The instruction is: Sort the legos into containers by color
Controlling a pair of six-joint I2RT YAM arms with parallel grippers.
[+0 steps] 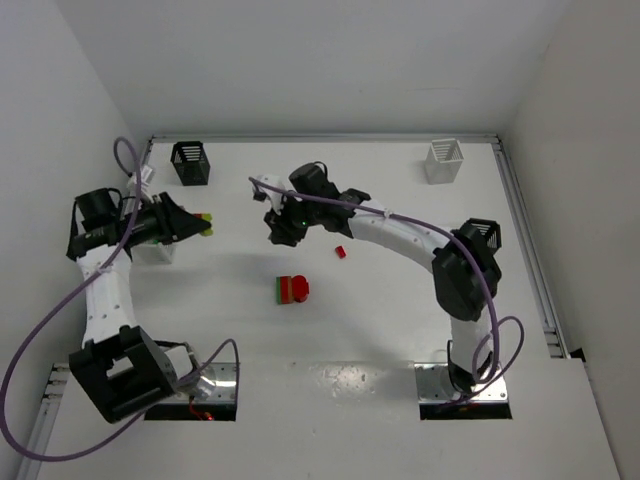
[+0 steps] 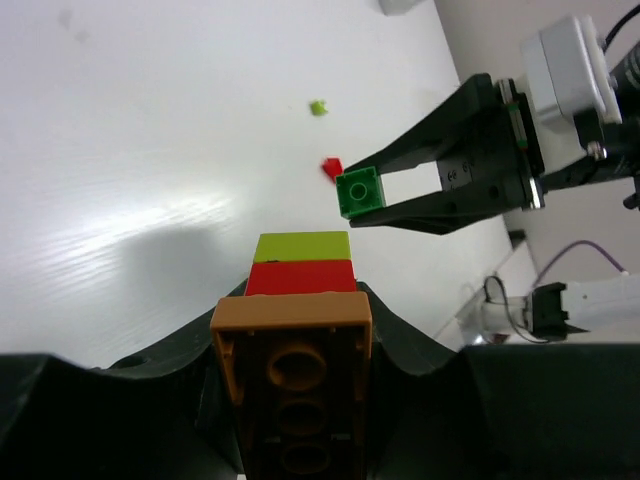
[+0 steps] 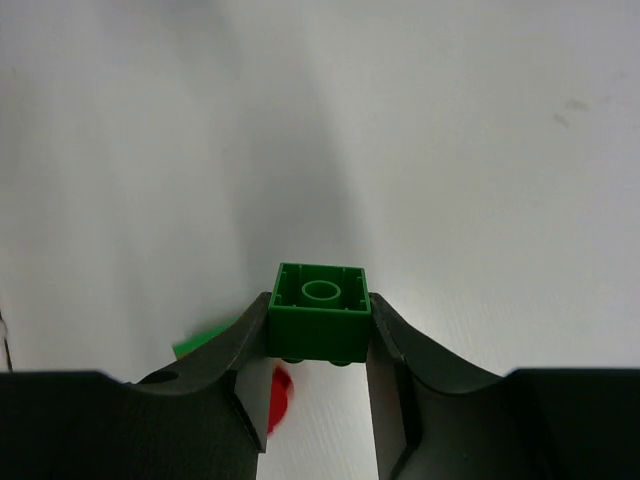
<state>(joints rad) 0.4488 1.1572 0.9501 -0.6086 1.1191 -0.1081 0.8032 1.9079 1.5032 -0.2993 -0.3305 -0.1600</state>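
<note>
In the left end effector (image 2: 292,325), pressed in on both sides of a three-brick stack (image 2: 298,290): brown brick (image 2: 292,380) nearest the wrist, red brick (image 2: 300,277) next, yellow-green brick (image 2: 302,246) at the far tip. Stacking axis straight out along the fingers, pointing away from the wrist. Brown underside facing the wrist camera, with three round tubes in a row running across that axis. Cannot tell which of the two directions is the longer.

In the right end effector (image 3: 320,320), nipped by two opposite walls at the very fingertips: a single green brick (image 3: 321,312). Squarish, with no clear long axis. Open underside and round tube uppermost in the wrist view, studs peeping out at the lower edge. Held in the air ahead of the left end effector, off to one side of the stack's tip, not touching it.

On the worktop (image 1: 400,310), under the right end effector on its wrist side: a red-and-green stack (image 1: 293,290). Beside its forearm, a tiny red piece (image 1: 341,252). Farther ahead of the left end effector, a tiny yellow-green piece (image 2: 318,107).

Beyond the left end effector, a black basket (image 1: 190,163). Partly under its wrist, a white basket (image 1: 153,252). Well apart from the right end effector, a second white basket (image 1: 443,160). By its elbow, a second black basket (image 1: 482,235).
</note>
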